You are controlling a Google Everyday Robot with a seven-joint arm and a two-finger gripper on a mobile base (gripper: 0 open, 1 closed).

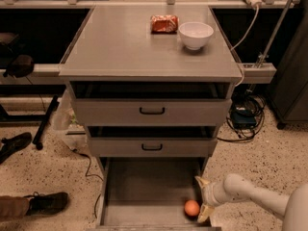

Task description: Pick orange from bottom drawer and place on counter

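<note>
reach-in step: the gripper [204, 199] sits low at the right wall of the open bottom drawer [144, 196], below the front right corner of the bench [120, 47]. its fingers [202, 182] are spread apart and empty. the orange [192, 208] lies just beside them, at the drawer's front right. next, i judge, they must slide left to straddle it, then close.
</note>
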